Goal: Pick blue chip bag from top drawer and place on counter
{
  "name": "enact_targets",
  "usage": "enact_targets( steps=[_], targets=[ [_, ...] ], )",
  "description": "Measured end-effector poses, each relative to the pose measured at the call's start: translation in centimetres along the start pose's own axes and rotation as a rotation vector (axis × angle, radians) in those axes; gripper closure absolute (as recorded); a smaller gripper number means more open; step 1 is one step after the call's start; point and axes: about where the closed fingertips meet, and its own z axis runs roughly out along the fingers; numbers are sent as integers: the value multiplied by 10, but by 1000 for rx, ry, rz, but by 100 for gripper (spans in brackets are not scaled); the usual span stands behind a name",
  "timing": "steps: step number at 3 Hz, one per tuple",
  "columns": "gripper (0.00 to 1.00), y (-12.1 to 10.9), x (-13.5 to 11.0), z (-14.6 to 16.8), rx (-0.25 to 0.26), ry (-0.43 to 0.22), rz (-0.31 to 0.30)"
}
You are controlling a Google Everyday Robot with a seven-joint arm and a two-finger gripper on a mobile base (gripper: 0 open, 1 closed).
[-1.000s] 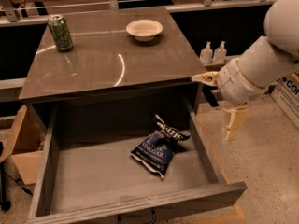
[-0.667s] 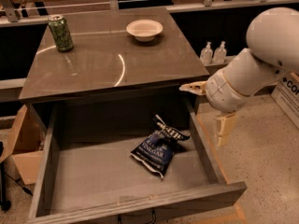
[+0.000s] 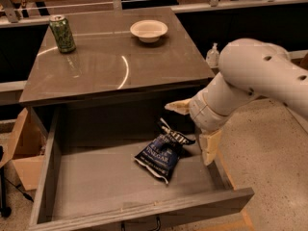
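The blue chip bag (image 3: 163,150) lies crumpled on the floor of the open top drawer (image 3: 45,172), right of centre, its black-and-white top edge pointing to the back. My gripper (image 3: 194,126) hangs over the drawer's right side, just right of the bag and apart from it. Its two cream fingers are spread wide, one (image 3: 177,106) above the bag's top edge and one (image 3: 210,146) by the right wall. It holds nothing. The counter (image 3: 110,66) is the glossy grey-brown top behind the drawer.
A green drink can (image 3: 62,33) stands at the counter's back left and a white bowl (image 3: 149,30) at the back right. A small clear bottle (image 3: 213,56) stands right of the cabinet. A cardboard box (image 3: 23,146) sits on the floor at left.
My arm has swung left and forward, bringing the open gripper from outside the drawer's right wall to over the drawer beside the bag. The bag has not moved.
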Motion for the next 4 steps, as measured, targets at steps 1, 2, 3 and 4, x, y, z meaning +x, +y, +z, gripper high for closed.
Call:
enact_targets(
  steps=[1, 2, 3, 4],
  targets=[
    [0, 0, 0, 2, 3, 5, -4],
    [0, 0, 0, 1, 2, 3, -3],
    [0, -2, 3, 6, 5, 12, -12],
    [0, -17, 21, 41, 19, 47, -76]
  ],
)
